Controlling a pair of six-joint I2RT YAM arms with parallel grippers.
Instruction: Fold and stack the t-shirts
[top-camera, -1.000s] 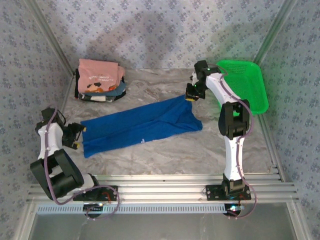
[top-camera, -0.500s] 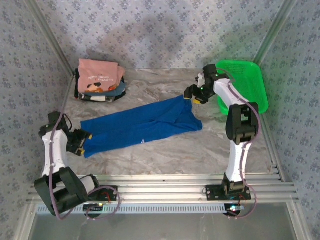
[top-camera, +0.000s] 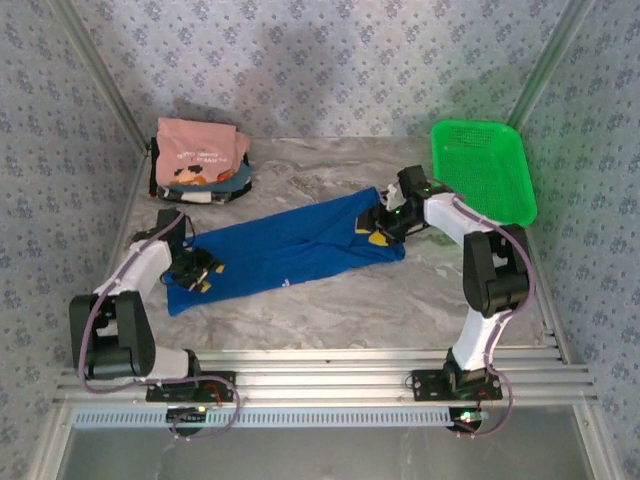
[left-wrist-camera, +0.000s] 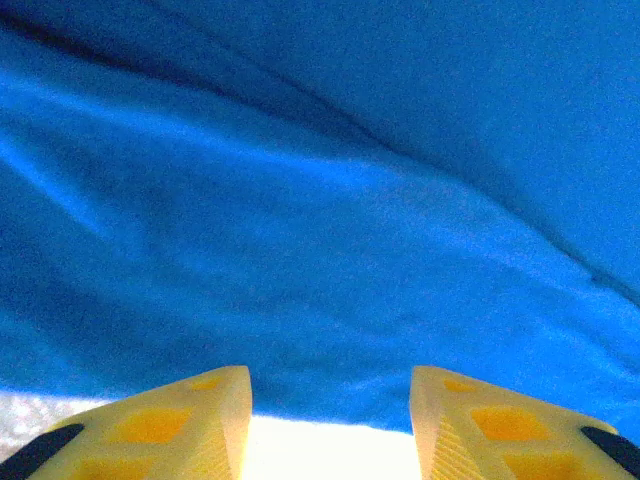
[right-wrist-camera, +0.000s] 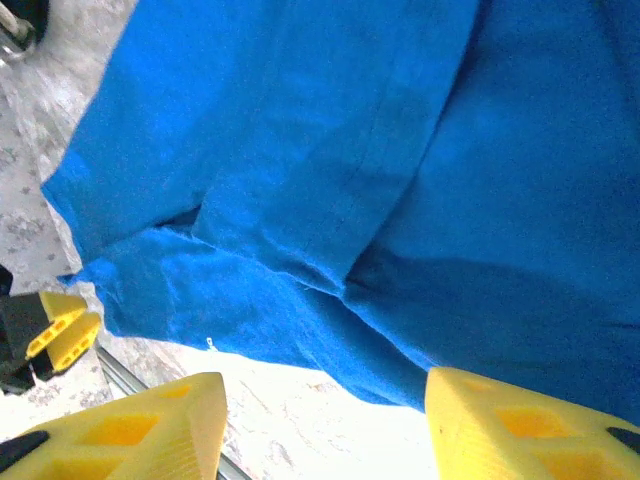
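Observation:
A royal-blue t-shirt (top-camera: 285, 250) lies folded into a long strip slanting across the middle of the table. My left gripper (top-camera: 195, 272) is over its left end, jaws open. In the left wrist view the blue cloth (left-wrist-camera: 320, 200) spreads ahead, its near edge lying between the yellow fingertips (left-wrist-camera: 200, 410). My right gripper (top-camera: 378, 228) is over the strip's right end, open. In the right wrist view the shirt (right-wrist-camera: 330, 170) has its hem just ahead of my open right gripper (right-wrist-camera: 325, 415). A salmon-pink tee (top-camera: 200, 152) tops a folded stack at the back left.
A green mesh basket (top-camera: 482, 170) stands at the back right, beyond the right arm. The folded stack of darker tees (top-camera: 205, 188) sits by the left wall. Patterned walls close in the table on three sides. Bare marble tabletop (top-camera: 330, 305) lies in front of the shirt.
Both arms have moved over the blue shirt: the left from the table's left edge to its left end, the right from its back right corner forward over its right end.

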